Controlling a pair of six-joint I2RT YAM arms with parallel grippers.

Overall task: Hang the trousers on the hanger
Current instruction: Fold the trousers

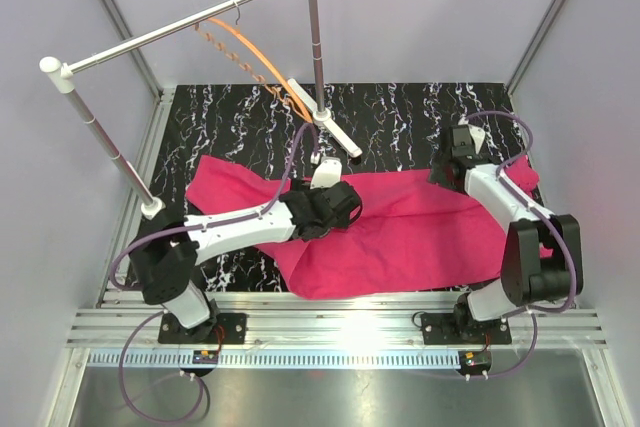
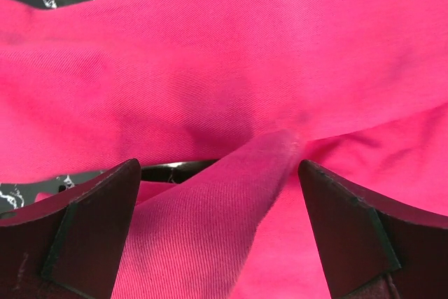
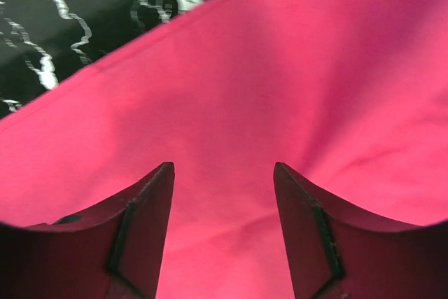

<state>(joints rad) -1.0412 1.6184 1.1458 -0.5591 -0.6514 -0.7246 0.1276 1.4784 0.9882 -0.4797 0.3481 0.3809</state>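
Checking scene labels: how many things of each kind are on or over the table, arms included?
Bright pink-red cloth trousers: 1
Thin orange clothes hanger: 1
Silver metal rail with white end caps: 1
Black-and-white robot arms: 2
Total: 5

The trousers lie across the table's middle, toward its right edge. My left gripper is over their middle, my right gripper over their right end. The hanger hangs from the rail above the far edge.
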